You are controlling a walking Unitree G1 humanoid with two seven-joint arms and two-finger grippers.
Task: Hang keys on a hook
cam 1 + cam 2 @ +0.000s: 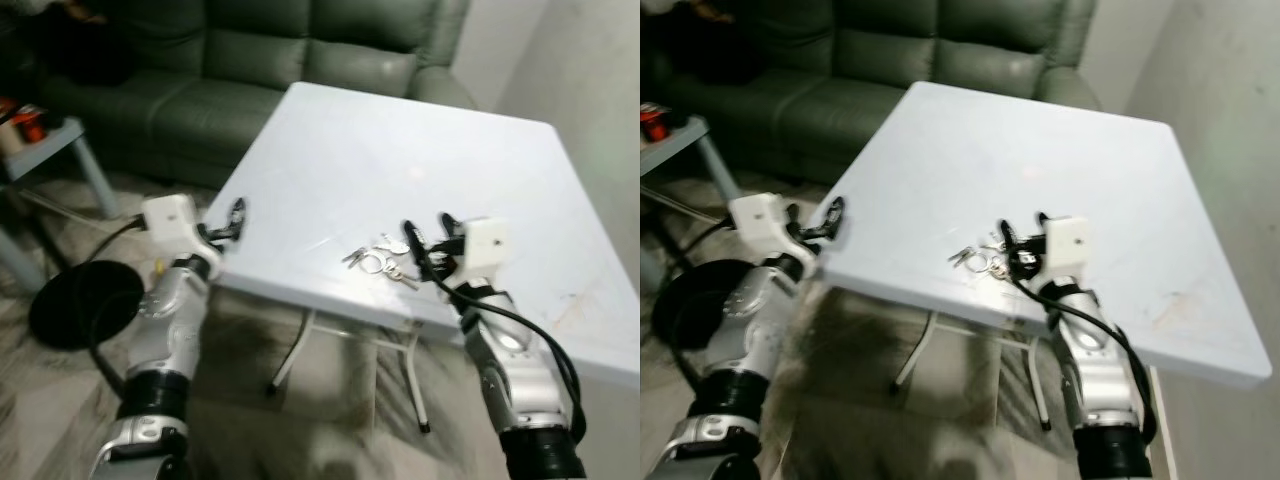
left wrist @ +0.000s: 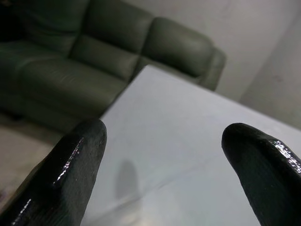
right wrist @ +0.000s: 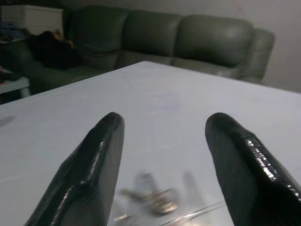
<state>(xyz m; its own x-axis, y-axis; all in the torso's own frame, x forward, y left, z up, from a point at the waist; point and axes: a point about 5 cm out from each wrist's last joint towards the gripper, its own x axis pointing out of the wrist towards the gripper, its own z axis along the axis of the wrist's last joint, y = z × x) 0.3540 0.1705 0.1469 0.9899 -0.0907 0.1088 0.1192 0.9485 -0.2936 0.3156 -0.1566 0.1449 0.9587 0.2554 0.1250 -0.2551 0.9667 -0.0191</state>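
Right wrist view looks along the two black fingers [image 3: 91, 174] of the right gripper [image 3: 162, 162], which stand well apart with nothing between them; through the gap, low and blurred, lies the bunch of keys [image 3: 150, 197] on the white table [image 3: 155, 103], just beyond the fingertips and not touched; past the table this view takes in the back cushions of the green sofa [image 3: 188, 40] and a dark heap [image 3: 51, 49] on its far end; the head views give what the wrist cannot, namely that the right gripper [image 1: 427, 238] hovers over the table's near edge, with the keys [image 1: 378, 258] just beside it toward the robot's left, spread flat near that edge; the ring and a few silver blades can be made out, nothing finer

Left wrist view shows the left gripper [image 2: 162, 165] with its fingers [image 2: 70, 174] wide apart and empty, pointed across a bare stretch of table toward the sofa; no keys fall within its gap; the left eye view places this left gripper [image 1: 232, 222] at the table's near left corner, about level with the edge, well apart from the keys

The head views alone show the folding legs [image 1: 290, 355] under the table, a black round disc [image 1: 85, 300] on the patterned floor [image 1: 300, 420] beside the left arm, and a small grey side table [image 1: 55, 145] with something red and orange [image 1: 25, 122] on it
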